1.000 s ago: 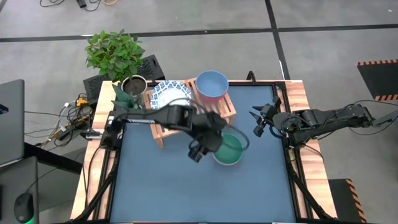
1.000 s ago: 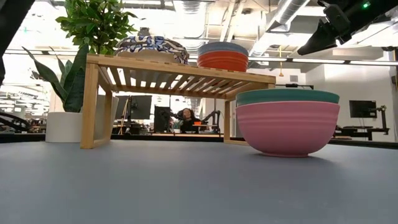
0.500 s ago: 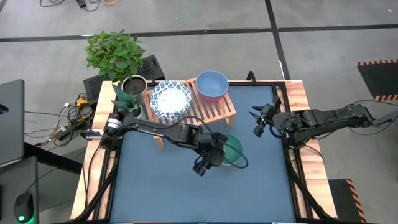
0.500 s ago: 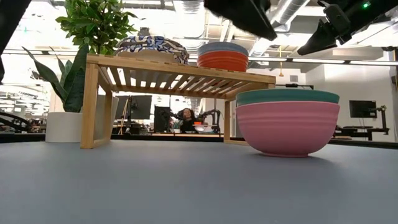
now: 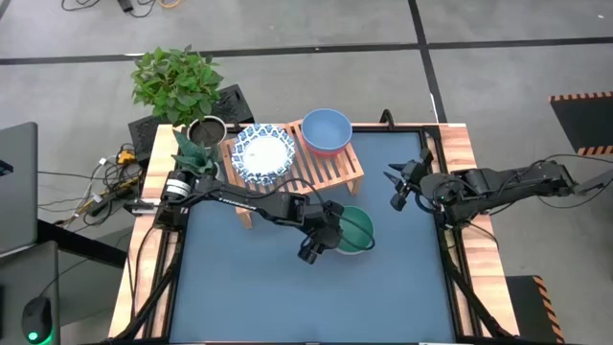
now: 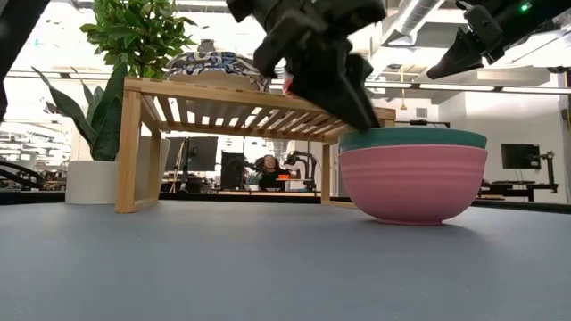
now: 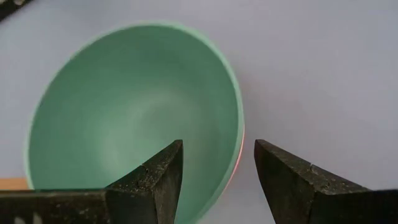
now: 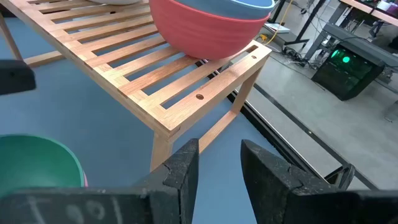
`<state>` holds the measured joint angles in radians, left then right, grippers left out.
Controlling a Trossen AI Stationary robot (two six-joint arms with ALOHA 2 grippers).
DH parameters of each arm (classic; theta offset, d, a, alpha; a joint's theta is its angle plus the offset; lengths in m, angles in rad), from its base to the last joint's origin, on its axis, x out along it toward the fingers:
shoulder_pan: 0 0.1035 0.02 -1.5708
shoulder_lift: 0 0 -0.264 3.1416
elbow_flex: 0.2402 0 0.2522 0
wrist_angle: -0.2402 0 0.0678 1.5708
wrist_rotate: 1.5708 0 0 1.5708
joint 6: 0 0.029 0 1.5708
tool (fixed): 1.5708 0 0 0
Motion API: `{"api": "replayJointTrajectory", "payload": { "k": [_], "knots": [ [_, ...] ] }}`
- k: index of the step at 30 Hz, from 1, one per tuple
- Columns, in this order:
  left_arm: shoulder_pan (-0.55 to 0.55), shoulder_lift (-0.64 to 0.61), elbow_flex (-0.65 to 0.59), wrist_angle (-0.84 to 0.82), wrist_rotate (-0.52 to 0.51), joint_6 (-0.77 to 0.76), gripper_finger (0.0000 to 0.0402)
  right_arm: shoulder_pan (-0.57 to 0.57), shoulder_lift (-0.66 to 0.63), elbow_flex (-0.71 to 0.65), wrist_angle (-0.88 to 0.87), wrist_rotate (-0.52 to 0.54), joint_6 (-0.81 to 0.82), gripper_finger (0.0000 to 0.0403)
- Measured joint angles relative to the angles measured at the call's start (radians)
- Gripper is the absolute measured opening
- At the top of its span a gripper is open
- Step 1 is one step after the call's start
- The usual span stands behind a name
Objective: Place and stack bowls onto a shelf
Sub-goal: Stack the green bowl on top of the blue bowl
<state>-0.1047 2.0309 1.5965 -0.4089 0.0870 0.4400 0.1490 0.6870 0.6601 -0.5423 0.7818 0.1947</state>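
A teal bowl sits nested in a pink bowl on the blue mat, just near of the shelf. On the wooden slatted shelf rest stacked white bowls with blue pattern and a blue bowl inside a red bowl. My left gripper is open and angled down over the nested pair's left rim, one finger inside the teal bowl and one outside; no touch shows. My right gripper is open, raised near the table's right edge.
A potted plant and a spiky plant stand at the table's far left corner by the shelf's end; a leafy plant is beyond. Bare mat lies on the near half of the table.
My left gripper has moved from beside the shelf's front down onto the left rim of the teal and pink bowls, coming into the low view from above. The bowls and the right arm have stayed put.
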Motion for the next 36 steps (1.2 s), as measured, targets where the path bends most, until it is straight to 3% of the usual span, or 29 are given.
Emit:
{"api": "replayJointTrajectory", "payload": {
  "k": [12,29,36],
  "knots": [
    [0.0,0.0,-0.028,0.017,-0.035,0.004,0.0174,0.0,0.0,0.0,0.0,0.0,0.0,0.0145],
    [0.0,0.0,-0.028,0.0,-0.048,0.046,0.0009,0.0,0.0,0.0,0.0,0.002,-0.001,0.0145],
    [-0.001,0.0,-0.027,-0.003,-0.049,0.046,0.0002,0.0,0.0,0.0,0.0,0.002,-0.001,0.0145]
  ]
}}
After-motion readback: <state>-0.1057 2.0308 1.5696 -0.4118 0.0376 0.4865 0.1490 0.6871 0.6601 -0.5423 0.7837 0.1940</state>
